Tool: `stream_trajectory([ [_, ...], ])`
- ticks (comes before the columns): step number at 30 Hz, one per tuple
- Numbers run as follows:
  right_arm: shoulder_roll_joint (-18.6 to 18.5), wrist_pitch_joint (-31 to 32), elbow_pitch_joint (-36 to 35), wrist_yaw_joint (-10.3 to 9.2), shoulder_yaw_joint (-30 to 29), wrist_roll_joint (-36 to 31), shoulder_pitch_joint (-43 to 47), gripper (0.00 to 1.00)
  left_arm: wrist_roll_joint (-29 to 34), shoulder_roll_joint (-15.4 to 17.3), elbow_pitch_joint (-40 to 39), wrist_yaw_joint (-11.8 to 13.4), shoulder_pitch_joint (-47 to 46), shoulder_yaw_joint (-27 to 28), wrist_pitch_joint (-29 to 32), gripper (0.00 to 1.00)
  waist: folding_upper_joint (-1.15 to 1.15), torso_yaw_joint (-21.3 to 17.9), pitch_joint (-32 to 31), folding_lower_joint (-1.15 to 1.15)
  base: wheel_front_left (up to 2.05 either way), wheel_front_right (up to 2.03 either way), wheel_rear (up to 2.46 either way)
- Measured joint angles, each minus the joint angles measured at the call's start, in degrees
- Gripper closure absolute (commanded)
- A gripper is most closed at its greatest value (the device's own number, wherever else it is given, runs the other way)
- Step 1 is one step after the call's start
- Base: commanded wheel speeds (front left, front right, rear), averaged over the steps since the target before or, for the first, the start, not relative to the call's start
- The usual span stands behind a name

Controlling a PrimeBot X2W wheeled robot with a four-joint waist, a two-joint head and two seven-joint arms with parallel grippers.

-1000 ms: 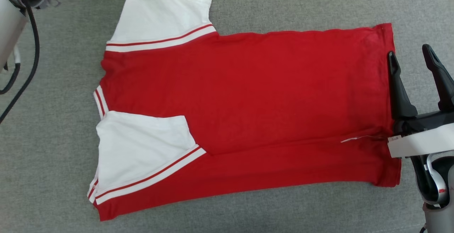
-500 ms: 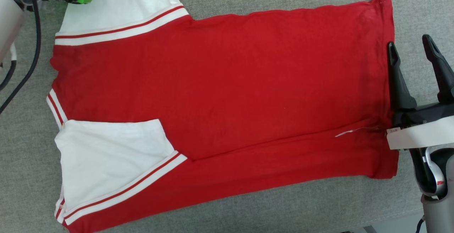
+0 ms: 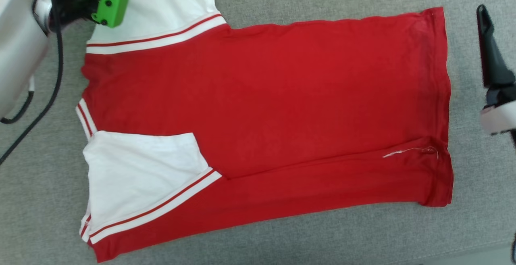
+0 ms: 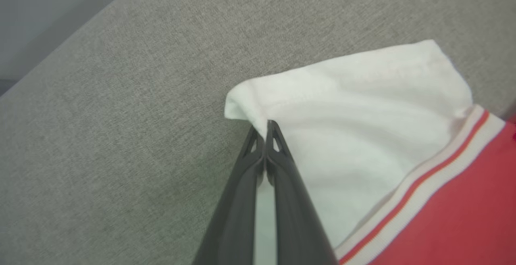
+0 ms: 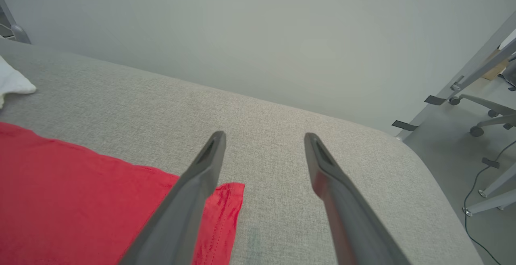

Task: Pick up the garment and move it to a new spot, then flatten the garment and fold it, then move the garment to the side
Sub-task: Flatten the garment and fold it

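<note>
Fingers (image 4: 238,204) of the left gripper (image 4: 264,131) are pressed together on the edge of the far white sleeve of the garment (image 3: 282,107). It lies spread flat on the grey cushion (image 3: 322,236), sleeves toward the robot's left. Just off the red bottom hem, the right gripper (image 5: 264,140) hangs spread wide, holding nothing.

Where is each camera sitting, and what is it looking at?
Head view: on the robot's head, looking down at the garment spread on the grey surface; the left forearm and one right finger show at the edges.
Left wrist view: on the left wrist, looking along the left gripper, shut on the white sleeve at its corner.
Right wrist view: on the right wrist, looking across the surface to a wall; the right gripper stands open by the red hem.
Shared: head and left wrist views both show the striped-trim sleeve.
</note>
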Motion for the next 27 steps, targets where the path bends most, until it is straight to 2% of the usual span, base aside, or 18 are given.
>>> stream_trajectory([
  [6, -11.37, 15.03, 0.41, 0.0, 4.93, 5.41, -6.67, 0.0, 0.44, -0.23, -3.56, 0.0, 2.0, -1.01, -5.53, 1.0, 0.0, 2.03, -3.17, 0.0, 0.0, 0.0, 0.0],
  [9, -15.9, 24.39, 2.43, 0.01, 8.06, 10.46, -10.2, 0.0, 0.73, -0.31, -5.16, 0.0, 2.76, -1.2, -7.75, 1.0, 0.0, 3.37, -4.34, 0.0, 0.0, 0.0, 0.0],
  [14, -21.14, 39.5, 7.35, 0.01, 13.85, 19.86, -14.39, 0.0, 2.23, -0.73, -7.27, 0.0, 3.3, -1.68, -10.22, 1.0, 0.0, 5.66, -5.61, 0.0, 0.0, 0.0, 0.0],
  [20, -22.43, 50.65, 14.5, 0.0, 16.8, 25.49, -19.06, 0.0, 3.22, -1.96, -9.26, 0.0, 3.3, -1.97, -12.07, 1.0, 0.0, 8.43, -5.76, -0.01, 0.0, 0.0, 0.0],
  [27, -19.18, 52.74, 22.35, 0.0, 17.17, 25.88, -22.18, 0.0, 4.27, -2.56, -10.35, 0.0, 3.17, -2.18, -13.13, 1.0, 0.0, 10.51, -4.24, 0.0, 0.0, 0.0, 0.0],
])
